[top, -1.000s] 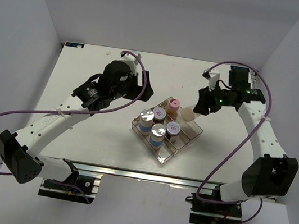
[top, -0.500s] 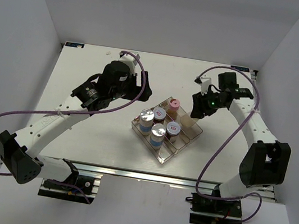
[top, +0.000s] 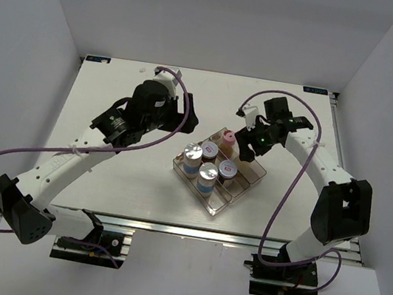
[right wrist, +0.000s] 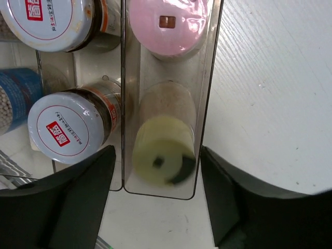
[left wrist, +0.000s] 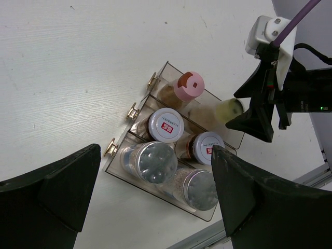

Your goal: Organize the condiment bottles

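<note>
Two fingers of the right hand (right wrist: pixel 157 158) stand apart, with a gap on each side of the yellow-capped jar (right wrist: pixel 165 153) between them. The grip looks let go. A second ago this hand held the jar at the far rim of the tray (right wrist: pixel 210 78). Now the jar sits inside the tray's outermost lane, upright, its cap facing up. It lies next to the pink-capped jar (right wrist: pixel 167 23) in the same lane.

Next lane in: two brown jars with red-marked lids (right wrist: pixel 65 135). Third lane, left-wrist view: two silver-capped jars (left wrist: pixel 150 161), upright. White tabletop (left wrist: pixel 62 62) around the tray.

Left hand (left wrist: pixel 155 153) hangs wide open off to the back left of the tray with nothing in it, unmoved over the last second.

Judgement — all six jars now lie within the tray, paired by lane, so the sorting looks close to done. The yellow-capped jar stands upright. Lifting straight off should avoid dragging it.
</note>
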Robot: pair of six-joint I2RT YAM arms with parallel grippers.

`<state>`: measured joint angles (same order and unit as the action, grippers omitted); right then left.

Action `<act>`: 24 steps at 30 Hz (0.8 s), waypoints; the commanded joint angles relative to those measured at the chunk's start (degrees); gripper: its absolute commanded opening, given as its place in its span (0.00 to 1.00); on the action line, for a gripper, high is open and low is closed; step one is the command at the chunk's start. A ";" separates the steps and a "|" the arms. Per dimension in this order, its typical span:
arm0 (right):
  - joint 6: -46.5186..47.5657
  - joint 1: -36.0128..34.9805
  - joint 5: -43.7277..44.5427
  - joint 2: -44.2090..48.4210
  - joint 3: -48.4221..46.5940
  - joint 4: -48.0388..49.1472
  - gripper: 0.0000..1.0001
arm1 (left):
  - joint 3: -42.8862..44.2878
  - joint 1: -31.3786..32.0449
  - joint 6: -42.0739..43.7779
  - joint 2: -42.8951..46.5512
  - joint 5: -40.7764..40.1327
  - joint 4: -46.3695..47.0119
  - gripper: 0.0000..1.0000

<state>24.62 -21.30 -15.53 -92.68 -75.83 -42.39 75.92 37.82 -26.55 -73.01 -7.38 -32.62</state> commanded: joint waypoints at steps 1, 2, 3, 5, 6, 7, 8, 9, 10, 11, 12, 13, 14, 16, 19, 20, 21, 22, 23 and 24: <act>-0.10 -0.67 0.15 -0.39 -0.72 0.65 0.74 | 0.54 -0.29 -0.26 2.96 -0.97 -0.25 0.97; -0.19 -0.67 -0.11 -0.48 -0.89 0.47 0.76 | 0.54 -0.29 -0.26 2.96 -0.97 -0.34 0.97; -0.45 -0.76 -0.38 -0.57 -1.16 0.47 0.78 | 0.54 -0.29 -0.26 3.05 -0.97 -0.34 0.97; -0.71 -0.76 -0.55 -0.31 -1.60 0.38 0.80 | 0.54 -0.29 -0.26 3.23 -1.15 -0.51 0.97; -0.80 -0.76 -0.55 -0.22 -1.77 0.29 0.87 | 0.54 -0.29 -0.26 3.31 -1.24 -0.60 0.97; -0.89 -0.76 -0.55 -0.22 -2.04 0.20 0.87 | 0.54 -0.29 -0.26 3.32 -1.24 -0.60 0.97; -0.89 -0.76 -0.47 0.04 -2.65 -0.41 0.87 | 0.63 -0.38 -0.26 3.32 -1.24 -0.86 0.97; -0.80 -0.67 -0.29 0.31 -3.09 -0.76 0.87 | 0.81 -0.30 -0.26 3.32 -1.32 -0.86 0.97; -0.80 -0.67 -0.03 0.83 -3.62 -1.20 0.88 | 0.90 -0.29 -0.26 3.40 -1.41 -1.04 0.97; -0.80 -0.50 0.32 2.32 -4.32 -1.55 0.88 | 0.98 -0.29 -0.26 3.40 -1.67 -1.39 0.97; -1.33 0.02 -0.02 3.46 -4.58 -1.55 0.88 | 1.07 -0.29 -0.35 3.75 -1.76 -1.48 0.97; -1.85 0.64 -0.64 4.61 -4.85 -1.21 0.89 | 0.90 -0.29 -0.44 3.93 -1.85 -1.57 0.97; -2.82 2.21 -1.43 7.32 -4.94 0.36 0.89 | 0.81 -0.29 -0.70 4.19 -1.94 -1.39 0.97; -8.84 3.19 -0.31 9.88 -4.85 2.91 0.89 | 0.46 -0.30 -0.88 4.37 -1.94 -1.13 0.98; -14.94 3.19 5.59 12.44 -6.51 5.30 0.89 | 0.54 -0.29 -1.14 4.28 -1.15 -0.34 0.98; -17.56 3.19 6.47 12.53 -7.30 4.78 0.89 | 0.63 -0.29 -1.23 4.11 -0.97 -0.16 0.98; -18.63 3.19 8.13 12.53 -8.79 4.51 0.89 | 0.81 -0.29 -1.32 3.85 -0.71 0.01 0.98; -19.25 3.19 8.58 12.35 -9.33 4.16 0.89 | 0.90 -0.29 -1.32 3.76 -0.62 0.36 0.98; -19.09 3.28 8.76 11.83 -9.86 3.29 0.89 | 1.24 -0.29 -1.23 3.32 -0.45 0.45 0.98; -19.17 3.19 9.46 11.65 -10.21 3.11 0.89 | 1.51 -0.29 -1.23 3.05 -0.18 0.45 0.98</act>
<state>10.04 -17.87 -9.47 -80.47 -84.09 -39.79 75.92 37.82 -27.46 -70.74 -8.34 -33.32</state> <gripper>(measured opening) 0.894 0.979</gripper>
